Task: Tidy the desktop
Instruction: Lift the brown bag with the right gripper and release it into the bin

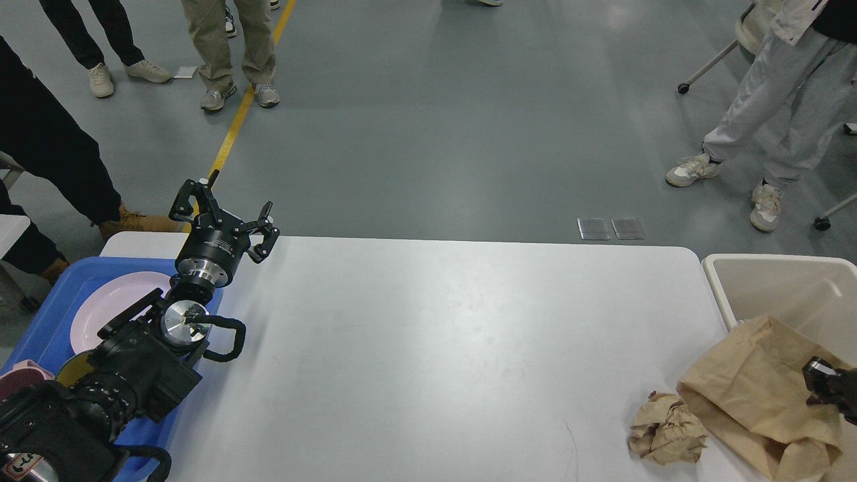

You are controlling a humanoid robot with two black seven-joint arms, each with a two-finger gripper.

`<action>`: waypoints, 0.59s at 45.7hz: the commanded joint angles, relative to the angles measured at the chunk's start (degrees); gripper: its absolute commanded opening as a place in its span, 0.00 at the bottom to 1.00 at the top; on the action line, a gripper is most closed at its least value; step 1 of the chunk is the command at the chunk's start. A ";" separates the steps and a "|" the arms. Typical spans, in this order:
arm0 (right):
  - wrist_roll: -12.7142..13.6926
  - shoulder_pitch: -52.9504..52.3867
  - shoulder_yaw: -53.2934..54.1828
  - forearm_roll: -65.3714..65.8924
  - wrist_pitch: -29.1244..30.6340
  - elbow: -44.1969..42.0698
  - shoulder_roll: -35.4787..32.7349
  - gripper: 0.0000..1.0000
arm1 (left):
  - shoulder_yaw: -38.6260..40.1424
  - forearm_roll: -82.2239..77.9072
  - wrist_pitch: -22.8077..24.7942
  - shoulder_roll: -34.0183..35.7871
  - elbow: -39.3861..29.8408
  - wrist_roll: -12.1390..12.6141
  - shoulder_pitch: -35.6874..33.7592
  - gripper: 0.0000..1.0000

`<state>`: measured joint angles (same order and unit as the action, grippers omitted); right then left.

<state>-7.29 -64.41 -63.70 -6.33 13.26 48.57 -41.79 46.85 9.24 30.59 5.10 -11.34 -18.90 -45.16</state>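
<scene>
Grey floor surrounds the white desktop (428, 335), which fills the head view. Left gripper (224, 204), fingers spread, hovers by a blue tray (50, 314) holding a pink plate (110, 304). Right gripper (827, 385) touches a brown paper bag (750, 381) over the beige bin (790, 288); whether its fingers are apart cannot be told. Crumpled paper (666, 428) lies just beside the bag.

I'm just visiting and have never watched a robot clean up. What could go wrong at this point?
The brown paper bag hangs half over the rim of the beige bin, so it might slide back onto the desktop or fall outside. The right gripper is barely in view at the edge, so its hold is hard to judge. The crumpled paper ball lies close beside the bag and could get knocked off the table.
</scene>
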 commanded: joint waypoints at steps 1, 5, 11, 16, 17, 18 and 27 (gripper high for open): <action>-0.01 -5.71 -0.29 0.09 0.27 3.54 -3.11 0.00 | 0.00 -0.01 0.00 0.00 0.00 0.00 -0.02 0.97; -0.01 -10.64 -0.55 0.44 0.36 6.36 -5.40 0.00 | 0.00 -0.01 0.00 0.00 0.00 0.00 -0.02 0.97; -0.01 -18.37 -1.17 0.80 1.94 9.09 -8.30 0.00 | 0.00 -0.01 0.00 0.00 0.00 0.00 -0.02 0.97; 0.08 -24.78 -1.25 2.73 6.68 9.44 -9.80 0.00 | 0.00 -0.01 0.00 0.00 0.00 0.00 -0.02 0.97; 0.08 -26.10 -1.34 2.99 7.73 9.44 -10.06 0.00 | 0.00 -0.01 0.00 0.00 0.00 0.00 -0.02 0.97; 0.08 -27.42 -1.52 3.17 8.79 9.44 -10.33 0.00 | 0.00 -0.01 0.00 0.00 0.00 0.00 -0.02 0.97; 0.08 -40.16 -5.64 3.17 14.77 9.18 -11.21 0.00 | 0.00 -0.01 0.00 0.00 0.00 0.00 -0.02 0.97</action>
<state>-7.22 -98.50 -67.31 -3.19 25.59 58.00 -52.63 46.85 9.19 30.59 5.10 -11.34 -18.90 -45.16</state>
